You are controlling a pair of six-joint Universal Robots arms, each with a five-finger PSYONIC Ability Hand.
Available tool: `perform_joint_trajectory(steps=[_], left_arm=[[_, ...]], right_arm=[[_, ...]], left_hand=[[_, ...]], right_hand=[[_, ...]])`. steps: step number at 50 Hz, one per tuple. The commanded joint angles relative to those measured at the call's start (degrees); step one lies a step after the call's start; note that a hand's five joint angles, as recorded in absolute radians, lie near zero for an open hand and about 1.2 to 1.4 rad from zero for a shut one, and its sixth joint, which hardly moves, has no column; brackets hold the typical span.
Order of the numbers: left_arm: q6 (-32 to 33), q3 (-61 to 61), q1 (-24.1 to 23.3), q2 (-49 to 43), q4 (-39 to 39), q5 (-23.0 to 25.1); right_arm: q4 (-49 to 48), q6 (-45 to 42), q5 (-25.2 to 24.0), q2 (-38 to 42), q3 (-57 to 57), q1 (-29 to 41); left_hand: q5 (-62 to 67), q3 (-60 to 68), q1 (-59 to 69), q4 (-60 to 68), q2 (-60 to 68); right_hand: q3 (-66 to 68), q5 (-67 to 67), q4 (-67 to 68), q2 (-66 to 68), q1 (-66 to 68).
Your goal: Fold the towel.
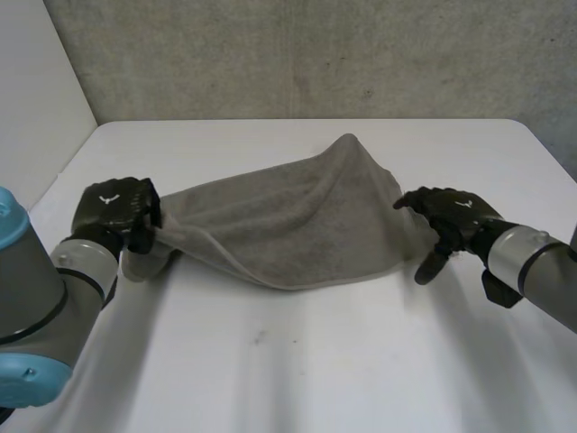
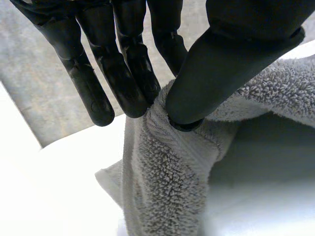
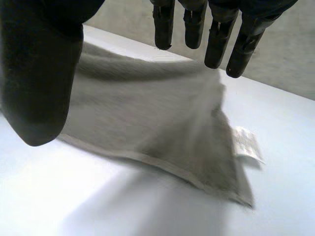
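The grey towel [image 1: 288, 216] lies bunched on the white table [image 1: 306, 361]. The left hand [image 1: 113, 209] pinches its left end between thumb and fingers; the right hand [image 1: 448, 215] hangs at the right end with fingers apart, holding nothing. The fold seems only begun; next, I think, the right hand must take its corner

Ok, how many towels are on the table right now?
1: a grey towel on the table, one end pinched by the left hand, the right hand open at the other end.
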Motion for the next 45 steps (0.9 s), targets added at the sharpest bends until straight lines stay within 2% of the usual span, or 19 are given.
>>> perform_joint_trajectory(steps=[1, 12, 14, 16, 19, 36, 45], left_arm=[[0.0, -0.2, 1.5, 0.4, 0.0, 1.0], [-0.2, -0.1, 2.2, 0.5, 0.0, 2.1], [-0.2, -0.2, 2.5, 0.5, 0.0, 2.1], [-0.2, -0.2, 2.8, 0.5, 0.0, 2.1], [-0.2, -0.3, 2.8, 0.5, 0.0, 2.1], [-0.2, -0.4, 2.8, 0.5, 0.0, 2.2], [-0.2, -0.4, 2.9, 0.4, 0.0, 2.2]], right_arm=[[-6.1, -2.2, 0.5, 2.7, 3.7, -1.9], [-15.9, -3.6, 0.8, 12.9, 2.3, 0.7], [-18.4, -5.7, 1.5, 13.7, 1.6, 1.0], [-19.1, -6.8, 1.9, 13.8, 1.4, 0.9], [-19.4, -8.1, 2.2, 14.2, 0.4, 0.9], [-19.5, -8.4, 2.5, 20.1, -5.3, 1.0], [-19.4, -8.3, 2.6, 21.7, -8.4, 1.3]], left_hand=[[11.1, 10.3, 11.5, 10.2, 10.2], [11.1, 10.3, 11.5, 10.2, 10.2], [11.1, 10.3, 11.5, 10.2, 10.2], [11.1, 10.3, 11.5, 10.2, 10.2], [11.1, 10.3, 11.5, 10.2, 10.2], [11.1, 10.3, 11.5, 10.2, 10.2], [11.1, 10.3, 11.5, 10.2, 10.2]], right_hand=[[-4.0, -3.4, -4.9, -4.4, -3.2], [-2.7, -2.2, -3.6, -3.1, -1.9], [6.8, 7.4, 5.9, 6.4, 7.6], [9.0, 9.6, 8.1, 8.6, 9.8], [14.9, 15.5, 14.0, 14.5, 15.7], [15.4, 16.0, 14.5, 15.1, 16.3], [22.3, 22.9, 21.4, 21.9, 23.1]])
